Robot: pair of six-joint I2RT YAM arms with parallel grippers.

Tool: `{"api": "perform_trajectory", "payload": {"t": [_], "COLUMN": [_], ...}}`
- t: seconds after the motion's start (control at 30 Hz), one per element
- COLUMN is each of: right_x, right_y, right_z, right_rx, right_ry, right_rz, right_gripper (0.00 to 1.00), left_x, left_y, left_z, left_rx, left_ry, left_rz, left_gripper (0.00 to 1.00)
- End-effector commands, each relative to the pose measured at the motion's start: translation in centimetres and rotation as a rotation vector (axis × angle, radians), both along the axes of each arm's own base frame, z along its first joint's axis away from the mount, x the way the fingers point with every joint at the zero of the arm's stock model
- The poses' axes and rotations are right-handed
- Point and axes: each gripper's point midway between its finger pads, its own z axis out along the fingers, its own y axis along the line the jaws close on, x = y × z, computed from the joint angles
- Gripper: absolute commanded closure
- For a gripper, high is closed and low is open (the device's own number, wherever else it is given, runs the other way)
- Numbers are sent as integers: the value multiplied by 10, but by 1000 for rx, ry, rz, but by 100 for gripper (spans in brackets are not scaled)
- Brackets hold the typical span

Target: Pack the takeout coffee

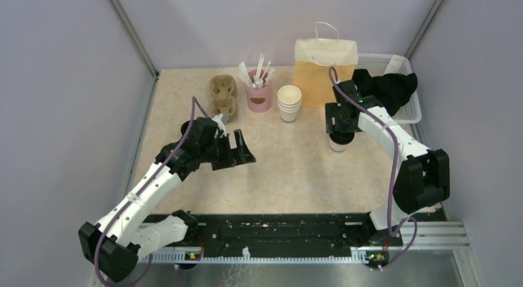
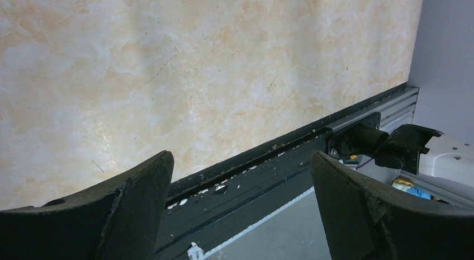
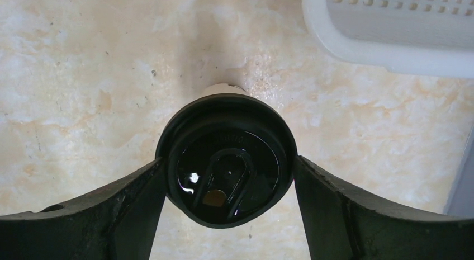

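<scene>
One takeout coffee cup, white with dark lettering and a black lid, stands on the table right of centre. My right gripper is above it, and in the right wrist view the fingers are open on either side of the lid, not gripping it. A second lidded cup is not in view. My left gripper hangs open and empty over the table left of centre. In the left wrist view only bare tabletop and the front rail show between the fingers.
A cardboard cup carrier, a pink cup of stirrers and a stack of lidless white cups stand at the back. A paper bag stands behind the right gripper. A white basket sits at the back right.
</scene>
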Motion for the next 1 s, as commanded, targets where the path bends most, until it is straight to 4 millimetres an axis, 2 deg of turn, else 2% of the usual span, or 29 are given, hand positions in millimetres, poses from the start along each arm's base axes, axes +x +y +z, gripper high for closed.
{"api": "perform_trajectory", "payload": {"t": [0.0, 0.1, 0.2, 0.3, 0.37, 0.43, 0.53, 0.57, 0.63, 0.73, 0.77, 0.87, 0.97], "right_x": [-20, -20, -15, -6, 6, 27, 57, 62, 59, 43, 33, 17, 6], "right_y": [-13, -6, 0, 7, 23, 51, 69, 76, 86, 88, 88, 71, 51], "right_z": [-16, 4, 36, 76, 96, 108, 124, 126, 118, 100, 103, 91, 68], "right_rx": [-71, -33, 0, 18, 58, 136, 167, 163, 167, 291, 378, 481, 548], "right_ry": [105, 82, 26, -46, -102, -171, -203, -208, -175, -135, -134, -135, -83], "right_rz": [31, 48, 65, 85, 100, 113, 53, 67, 104, 107, 113, 113, 62], "right_gripper": [15, 2, 1, 1, 2, 3, 10, 10, 9, 5, 5, 3, 3], "left_x": [13, 25, 46, 67, 75, 78, 77, 77, 76, 72, 69, 62, 59], "left_y": [-3, 3, 12, 19, 16, 9, 5, 6, 3, -14, -22, -47, -72], "left_z": [22, 26, 32, 41, 46, 48, 44, 44, 39, 31, 28, 19, 7], "left_rx": [-4, 28, 55, 34, 3, -28, -39, -37, -47, -117, -145, -206, -205], "left_ry": [-60, -61, -72, -78, -85, -85, -61, -61, -64, -28, -11, 43, 87], "left_rz": [2, 37, 79, 107, 108, 93, 77, 75, 63, -25, -61, -160, -226], "left_gripper": [2, 2, 2, 2, 2, 2, 2, 2, 2, 2, 2, 2, 5]}}
